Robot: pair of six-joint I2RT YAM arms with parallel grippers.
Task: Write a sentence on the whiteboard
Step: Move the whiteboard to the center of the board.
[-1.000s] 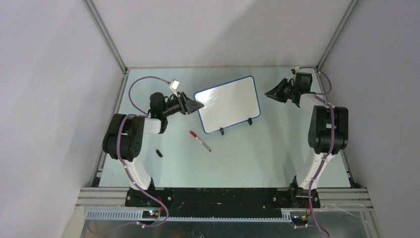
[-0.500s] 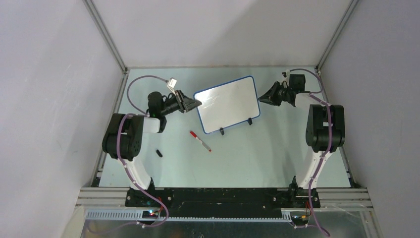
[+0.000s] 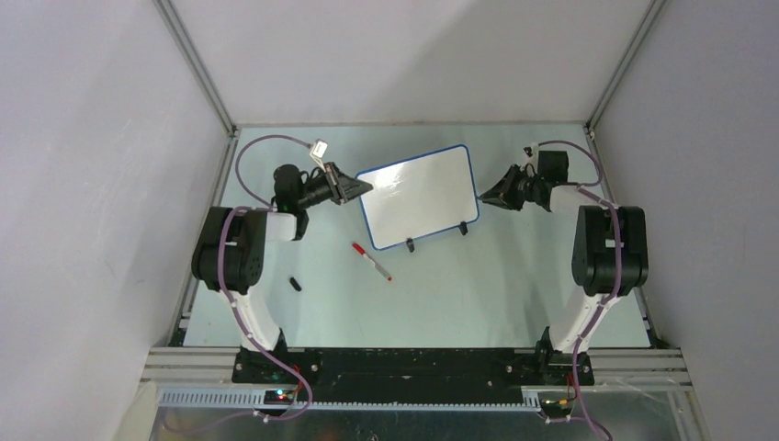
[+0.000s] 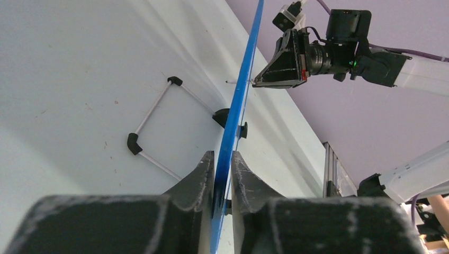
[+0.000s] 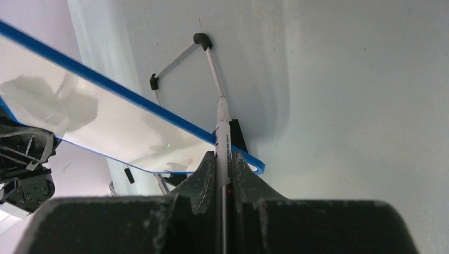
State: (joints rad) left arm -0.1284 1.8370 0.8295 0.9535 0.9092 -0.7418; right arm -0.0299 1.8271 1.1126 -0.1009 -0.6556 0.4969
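So the whiteboard (image 3: 418,196) is standing on its little black feet toward the back middle of the desk (image 3: 496,285), leaning back a bit. The left tool (image 4: 222,177) is nearly closed, its two fingers pinching the blue rim on the board's left edge. The right tool (image 5: 223,172) is squeezed tight around a white marker (image 5: 223,129). The marker's tip pokes over the rim near the board's right corner, but I can't tell if it's actually touching. A red pen (image 3: 371,261) lies in front of the board, with a small black cap (image 3: 295,283) further left.
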